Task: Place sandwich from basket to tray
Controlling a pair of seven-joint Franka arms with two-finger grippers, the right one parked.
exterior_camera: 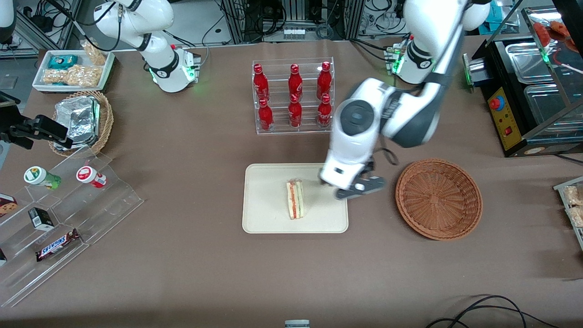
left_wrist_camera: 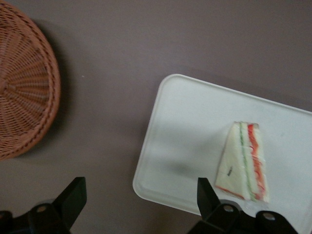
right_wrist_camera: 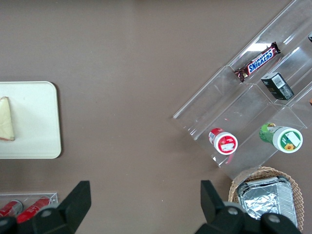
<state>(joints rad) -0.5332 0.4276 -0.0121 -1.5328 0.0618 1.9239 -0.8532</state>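
The sandwich [exterior_camera: 295, 199] [left_wrist_camera: 243, 163] [right_wrist_camera: 5, 119], a pale wedge with red and green filling layers, lies on the cream tray [exterior_camera: 268, 200] [left_wrist_camera: 195, 126] [right_wrist_camera: 34, 122] near its middle. The reddish-brown wicker basket [exterior_camera: 437, 214] [left_wrist_camera: 24, 92] sits beside the tray, toward the working arm's end, with nothing in it. My gripper [exterior_camera: 353, 187] [left_wrist_camera: 140, 184] hovers above the tray's edge that faces the basket, between sandwich and basket. It is open, nothing is between its fingers, and it stands apart from the sandwich.
A clear rack of red bottles [exterior_camera: 294, 98] stands farther from the front camera than the tray. Toward the parked arm's end are an acrylic stepped stand [exterior_camera: 54, 214] with snacks, a tan basket of foil packs [exterior_camera: 84, 120] and a white snack tray [exterior_camera: 75, 68]. A black appliance [exterior_camera: 524, 100] sits at the working arm's end.
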